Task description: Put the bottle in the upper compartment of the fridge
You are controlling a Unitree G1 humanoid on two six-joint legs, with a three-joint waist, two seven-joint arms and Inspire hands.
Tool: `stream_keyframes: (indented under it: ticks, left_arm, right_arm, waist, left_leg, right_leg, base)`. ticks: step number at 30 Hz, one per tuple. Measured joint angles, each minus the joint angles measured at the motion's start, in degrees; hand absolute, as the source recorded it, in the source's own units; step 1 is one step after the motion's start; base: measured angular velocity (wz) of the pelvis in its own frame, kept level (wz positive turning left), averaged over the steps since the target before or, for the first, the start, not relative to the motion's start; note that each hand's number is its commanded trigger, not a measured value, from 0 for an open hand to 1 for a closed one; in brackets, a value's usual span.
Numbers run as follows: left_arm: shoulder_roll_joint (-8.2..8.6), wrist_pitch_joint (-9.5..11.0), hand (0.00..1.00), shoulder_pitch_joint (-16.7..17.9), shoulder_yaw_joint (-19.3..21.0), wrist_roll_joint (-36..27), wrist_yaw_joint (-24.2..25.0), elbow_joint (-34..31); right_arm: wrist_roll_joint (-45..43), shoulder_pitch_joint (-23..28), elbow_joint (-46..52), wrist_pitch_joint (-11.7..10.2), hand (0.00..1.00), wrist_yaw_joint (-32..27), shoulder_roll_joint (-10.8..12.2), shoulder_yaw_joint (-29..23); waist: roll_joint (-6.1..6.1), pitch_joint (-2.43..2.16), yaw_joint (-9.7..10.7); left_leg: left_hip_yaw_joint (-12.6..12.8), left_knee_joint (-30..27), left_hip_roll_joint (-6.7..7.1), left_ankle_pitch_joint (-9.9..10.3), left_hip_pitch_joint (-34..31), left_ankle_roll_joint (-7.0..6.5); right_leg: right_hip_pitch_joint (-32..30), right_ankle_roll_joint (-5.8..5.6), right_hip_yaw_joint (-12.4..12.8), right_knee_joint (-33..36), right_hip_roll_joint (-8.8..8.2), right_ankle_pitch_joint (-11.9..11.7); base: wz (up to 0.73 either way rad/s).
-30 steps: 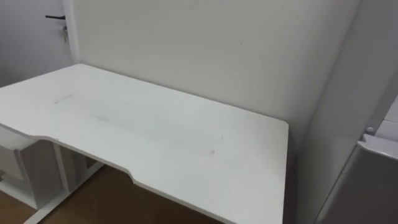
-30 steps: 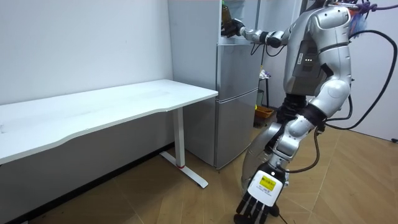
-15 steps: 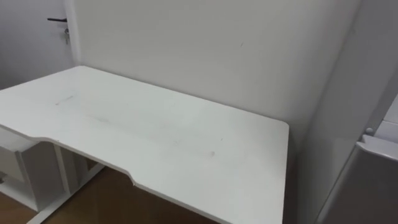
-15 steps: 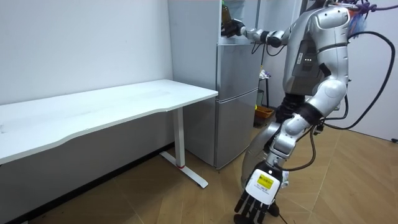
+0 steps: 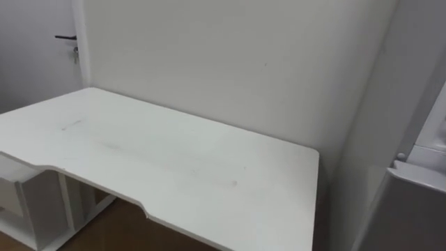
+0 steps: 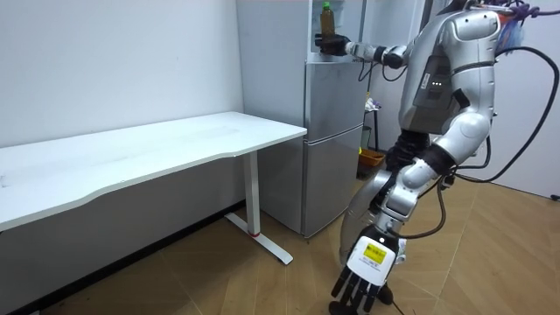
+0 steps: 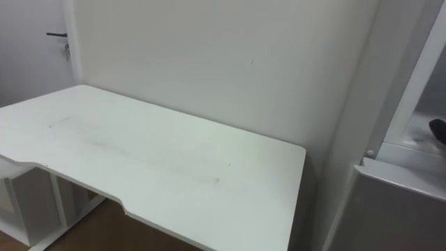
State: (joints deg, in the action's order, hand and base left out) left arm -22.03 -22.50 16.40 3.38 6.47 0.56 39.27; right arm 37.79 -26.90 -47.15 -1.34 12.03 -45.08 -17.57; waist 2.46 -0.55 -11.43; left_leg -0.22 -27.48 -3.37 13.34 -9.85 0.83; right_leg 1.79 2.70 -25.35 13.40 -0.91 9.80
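Bottle [image 6: 327,19] at the fridge [image 6: 332,149]: the right robot hand [image 6: 330,43] is wrapped round its lower half. It holds the bottle upright at arm's length, level with the fridge's upper part and above the grey lower door. Whether the bottle has crossed the threshold cannot be told from the room view. The left robot hand [image 6: 360,284] hangs low at the robot's side, fingers slack and carrying nothing. The robot stands close by the fridge, and the white surface [image 5: 174,167] sits just beside the fridge on its far side. To finish this step well, you would likely do best to keep the bottle vertical and carry it straight in over a shelf. Lower it until the base bears weight, and only then loosen the fingers. Draw the robot hand back level so it does not clip the bottle. Your head camera looks mostly at the surface, with just the fridge's edge at its right, so consider turning it toward the shelf before you let go. Count: one bottle, one fridge, one surface, two robot hands.
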Motion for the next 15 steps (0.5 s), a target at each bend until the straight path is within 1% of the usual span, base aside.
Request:
stream_keyframes:
  ticks: [1, 2, 3, 4, 5, 6, 8, 10, 11, 12, 13, 14, 15]
  left_arm:
    - [0.02, 0.0, 0.00, 0.3, 0.0, 0.0, 0.0, 0.0]
    - [0.23, -0.1, 0.00, 0.9, 0.1, 0.1, 0.0, 0.0]
    - [0.80, -0.1, 0.00, 1.4, 0.9, 0.3, 0.0, 0.0]
    - [1.06, -0.2, 0.00, 1.8, 1.1, 0.3, 0.0, 0.0]
    - [1.36, -0.3, 0.00, 2.5, 1.1, 0.3, 0.0, 0.0]
    - [1.59, -0.4, 0.00, 3.0, 1.1, 0.3, 0.0, 0.0]
    - [1.98, -0.4, 0.00, 3.6, 1.3, 0.0, -0.1, -0.1]
    - [2.97, -0.4, 0.00, 4.1, 2.7, -0.2, -0.2, 0.0]
    - [3.67, -0.4, 0.00, 4.5, 3.4, -0.2, -0.5, 0.0]
    - [3.91, -0.4, 0.00, 4.7, 3.4, -0.2, -0.4, 0.0]
    - [4.01, -0.4, 0.00, 4.7, 3.4, -0.2, -0.4, 0.0]
    - [4.12, -0.3, 0.00, 4.7, 3.4, -0.2, -0.4, 0.0]
    - [4.12, -0.1, 0.00, 4.6, 3.4, -0.3, -0.3, -0.1]
  right_arm:
    - [0.1, 0.2, 0.0, 0.0, 0.00, 0.8, 0.0, 0.0]
    - [0.2, 0.5, 0.0, 0.0, 0.00, 2.4, 0.1, -0.2]
    - [0.5, 1.1, -0.2, 0.0, 0.00, 4.0, 0.4, -1.1]
    - [1.0, 1.4, -0.6, 0.0, 0.00, 4.7, 0.5, -1.5]
    - [2.8, 2.4, -1.0, 0.0, 0.00, 5.9, 0.7, -1.8]
    - [3.7, 2.9, -1.4, 0.0, 0.00, 7.2, 0.7, -1.9]
    - [5.3, 3.5, -1.4, 0.1, 0.00, 8.8, 0.9, -2.4]
    - [7.3, 3.5, -1.5, 0.1, 0.00, 9.7, 2.0, -2.9]
    - [7.7, 3.6, -1.7, 0.1, 0.00, 10.4, 3.0, -3.4]
    - [8.9, 4.2, -1.7, 0.2, 0.00, 11.2, 4.0, -4.0]
    - [9.2, 4.6, -1.7, 0.7, 0.00, 11.6, 4.3, -4.0]
    - [8.9, 5.4, -1.0, 2.0, 0.00, 12.1, 4.3, -3.8]
    - [8.9, 5.2, -1.4, 3.2, 0.00, 12.6, 3.8, -3.2]
  waist:
    - [0.02, -0.01, 0.1]
    - [0.13, -0.23, 0.2]
    - [0.26, -0.29, 0.3]
    - [0.35, -0.41, 0.3]
    - [0.51, -0.54, 0.4]
    - [0.62, -0.56, 0.6]
    - [0.83, -0.70, 0.7]
    - [0.85, -0.71, 1.0]
    - [0.83, -0.72, 1.1]
    - [0.83, -0.71, 1.5]
    - [0.87, -0.69, 1.6]
    - [0.91, -0.67, 1.6]
    - [0.99, -0.64, 1.3]
  left_leg:
    - [0.2, 0.1, -0.08, 0.0, 0.3, 0.02]
    - [0.4, 0.3, -0.16, 0.0, 0.6, 0.02]
    - [0.5, 0.8, -0.13, -0.1, 1.3, 0.10]
    - [0.5, 1.0, -0.07, -0.1, 1.7, 0.09]
    - [0.5, 1.4, 0.01, 0.0, 2.7, -0.02]
    - [0.5, 1.5, 0.08, 0.2, 3.4, -0.20]
    - [0.5, 1.7, 0.10, 0.2, 3.6, -0.23]
    - [0.8, 1.9, 0.03, 0.2, 4.0, -0.21]
    - [1.0, 2.1, -0.01, 0.2, 4.7, -0.17]
    - [1.0, 2.2, -0.04, 0.3, 5.2, -0.13]
    - [1.0, 2.3, -0.06, 0.3, 5.5, -0.12]
    - [1.1, 2.4, -0.10, 0.3, 5.5, -0.09]
    - [1.4, 2.7, -0.17, 0.2, 5.7, -0.01]
  right_leg:
    - [0.2, 0.02, 0.1, -0.1, 0.00, 0.0]
    - [0.5, 0.06, 0.0, -0.3, 0.01, 0.0]
    - [1.2, 0.06, -0.2, -1.0, 0.08, -0.1]
    - [1.7, -0.04, -0.2, -1.3, 0.10, -0.2]
    - [2.8, -0.40, -0.3, -1.8, 0.15, -0.3]
    - [3.4, -0.60, -0.1, -1.7, 0.13, 0.0]
    - [3.5, -0.62, -0.1, -1.8, 0.12, 0.2]
    - [3.8, -0.61, -0.1, -1.9, 0.12, 0.1]
    - [4.4, -0.59, -0.1, -2.1, 0.15, 0.1]
    - [5.0, -0.60, -0.1, -2.5, 0.25, 0.1]
    - [5.2, -0.51, 0.0, -2.6, 0.28, 0.1]
    - [5.1, -0.26, 0.2, -2.6, 0.28, 0.3]
    - [5.0, -0.25, 0.6, -2.6, 0.28, 0.3]
  base:
    - [0.00]
    - [-0.05]
    - [-0.03]
    - [0.04]
    - [0.06]
    - [0.06]
    - [0.00]
    - [-0.07]
    - [-0.06]
    - [-0.04]
    - [0.00]
    - [-0.09]
    - [-0.13]
